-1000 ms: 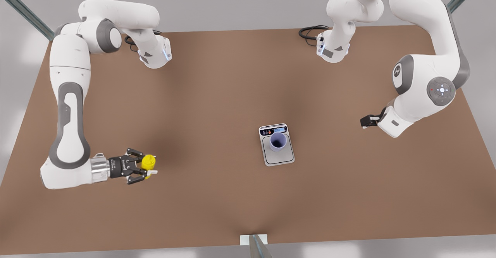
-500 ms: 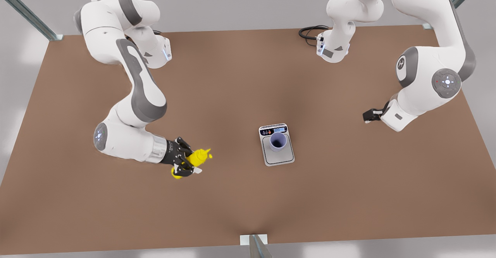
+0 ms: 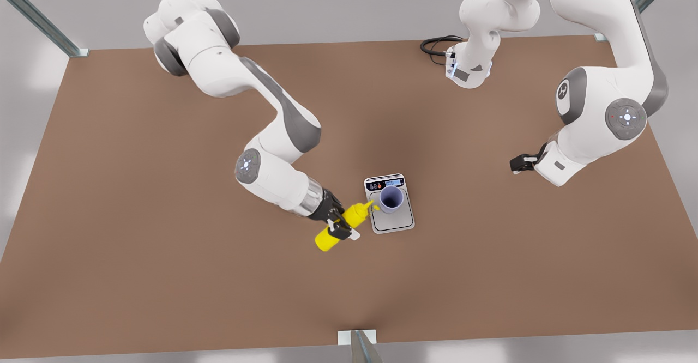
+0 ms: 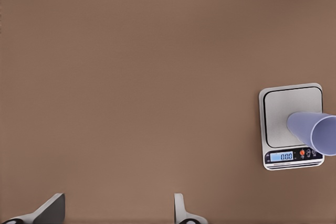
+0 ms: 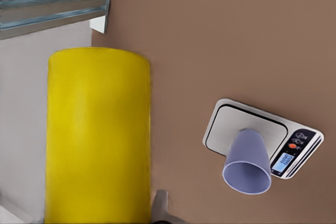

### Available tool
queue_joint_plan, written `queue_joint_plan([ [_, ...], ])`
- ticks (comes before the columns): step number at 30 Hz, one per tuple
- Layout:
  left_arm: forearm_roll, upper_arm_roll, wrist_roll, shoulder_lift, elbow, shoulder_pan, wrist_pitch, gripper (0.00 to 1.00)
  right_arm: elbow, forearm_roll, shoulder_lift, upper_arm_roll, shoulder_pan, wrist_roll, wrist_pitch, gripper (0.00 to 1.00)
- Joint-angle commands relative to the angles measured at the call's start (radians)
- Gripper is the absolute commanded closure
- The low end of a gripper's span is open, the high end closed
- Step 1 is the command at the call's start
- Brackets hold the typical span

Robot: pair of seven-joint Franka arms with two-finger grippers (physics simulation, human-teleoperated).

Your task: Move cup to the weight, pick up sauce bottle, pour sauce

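front overhead; wrists look down, share weight (image 3: 389, 205).

Yellow sauce bottle (image 3: 342, 224); lavender-blue cup (image 3: 391, 199); silver weight (image 3: 393, 220).

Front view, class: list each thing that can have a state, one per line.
Lavender-blue cylindrical cup: upright on scale plate.
Silver digital kitchen scale: flat, display lit.
Yellow squeeze sauce bottle: lifted, tilted, nozzle toward cup.
Right gripper: jaws shut on bottle.
Left gripper: jaws open, waiting.

Flat matte brown rectangular tabletop (image 3: 163, 276); pale grey floor beyond; grey metal frame struts at 11, 1, 6 o'clock.
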Motion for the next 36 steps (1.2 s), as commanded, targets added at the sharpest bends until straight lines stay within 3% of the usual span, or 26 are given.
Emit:
queue_joint_plan([
  [1, 0.0, 0.0, 0.0, 0.0, 0.0, 0.0, 0.0, 0.0, -0.003, 0.006, 0.0, -0.035, 0.027, -0.003, 0.056, 0.79],
  [2, 0.0, 0.0, 0.0, 0.0, 0.0, 0.0, 0.0, 0.0, -0.003, 0.006, 0.001, -0.098, 0.081, -0.005, 0.07, 0.79],
  [7, 0.0, 0.0, 0.0, 0.002, 0.0, 0.0, 0.0, 0.0, 0.011, -0.189, 0.017, -0.114, 0.149, -0.009, 0.079, 0.79],
  [12, -0.001, 0.0, 0.0, 0.005, 0.0, 0.0, 0.0, 0.0, 0.06, -0.303, 0.066, -0.197, 0.216, -0.015, 0.088, 0.79],
  [20, -0.001, 0.0, 0.0, 0.005, 0.0, 0.0, 0.0, 0.0, 0.087, -0.47, 0.096, -0.2, 0.244, -0.015, 0.166, 0.79],
  [28, -0.001, 0.0, -0.002, 0.009, 0.0, 0.0, 0.003, 0.0, 0.086, -0.863, 0.212, -0.19, 0.319, -0.014, 0.208, 0.79],
  [36, -0.001, 0.0, -0.002, 0.009, 0.0, 0.0, 0.003, 0.0, 0.067, -1.027, 0.233, -0.154, 0.347, -0.009, 0.217, 0.79],
])
